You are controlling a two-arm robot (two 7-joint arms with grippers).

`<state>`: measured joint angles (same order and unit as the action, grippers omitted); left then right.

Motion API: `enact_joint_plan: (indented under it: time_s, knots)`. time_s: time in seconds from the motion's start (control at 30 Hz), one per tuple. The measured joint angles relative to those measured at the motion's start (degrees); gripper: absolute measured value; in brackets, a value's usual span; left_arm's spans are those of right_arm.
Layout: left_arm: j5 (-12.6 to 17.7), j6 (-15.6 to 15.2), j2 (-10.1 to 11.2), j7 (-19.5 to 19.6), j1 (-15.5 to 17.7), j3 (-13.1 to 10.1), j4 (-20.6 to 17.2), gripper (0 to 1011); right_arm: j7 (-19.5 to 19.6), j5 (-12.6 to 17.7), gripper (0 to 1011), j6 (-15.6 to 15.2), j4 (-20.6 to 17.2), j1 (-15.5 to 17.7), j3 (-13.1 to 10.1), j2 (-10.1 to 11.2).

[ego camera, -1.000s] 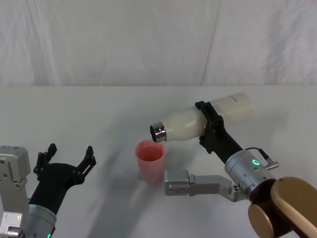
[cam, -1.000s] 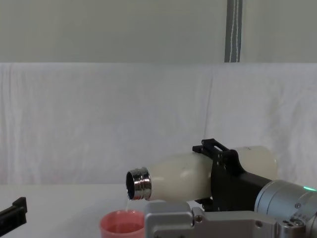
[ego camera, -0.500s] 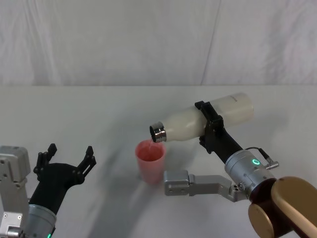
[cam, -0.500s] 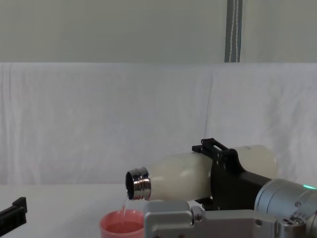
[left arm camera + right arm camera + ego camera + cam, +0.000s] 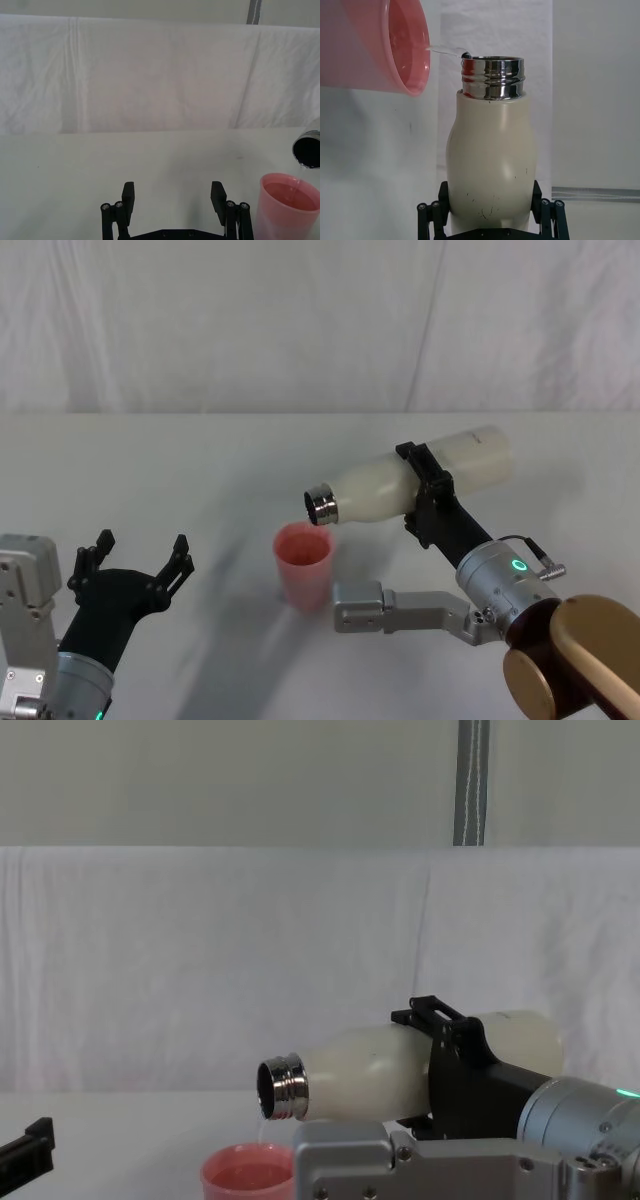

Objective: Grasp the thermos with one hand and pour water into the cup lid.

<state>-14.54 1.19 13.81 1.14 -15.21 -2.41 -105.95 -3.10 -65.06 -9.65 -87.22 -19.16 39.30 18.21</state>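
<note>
My right gripper [image 5: 414, 490] is shut on the cream-white thermos [image 5: 365, 494] and holds it tipped nearly level. Its steel neck [image 5: 320, 506] hangs just above the pink cup lid [image 5: 303, 562]. In the right wrist view the black fingers [image 5: 433, 212] clamp the thermos [image 5: 490, 150] at its lower body. A thin trickle of water [image 5: 445, 50] runs from the neck into the cup lid [image 5: 385, 45], which holds some liquid [image 5: 290, 194]. My left gripper [image 5: 135, 558] rests open near the table's front left, apart from the cup lid.
The table [image 5: 200, 470] is covered in white cloth, with a white curtain [image 5: 300, 320] behind it. A grey metal link of my right arm [image 5: 400, 606] lies just in front of the cup lid. A grey pole [image 5: 470, 780] stands behind the curtain.
The thermos has shifted very slightly to the right while staying tipped. The trickle looks thinner than half a second ago. The left arm has not moved.
</note>
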Motion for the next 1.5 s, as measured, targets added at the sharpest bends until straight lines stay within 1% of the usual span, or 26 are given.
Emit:
enact_joint_plan:
  time_s: [0.37, 1.5]
  knots:
    - [0.00, 0.00, 0.00, 0.00, 0.00, 0.00, 0.00, 1001, -0.22, -0.05, 951, -0.13, -0.43, 0.02, -0.21, 0.25]
    - [0.00, 0.00, 0.00, 0.00, 0.00, 0.00, 0.00, 1001, -0.11, 0.10, 951, -0.04, -0.19, -0.12, -0.51, 0.17]
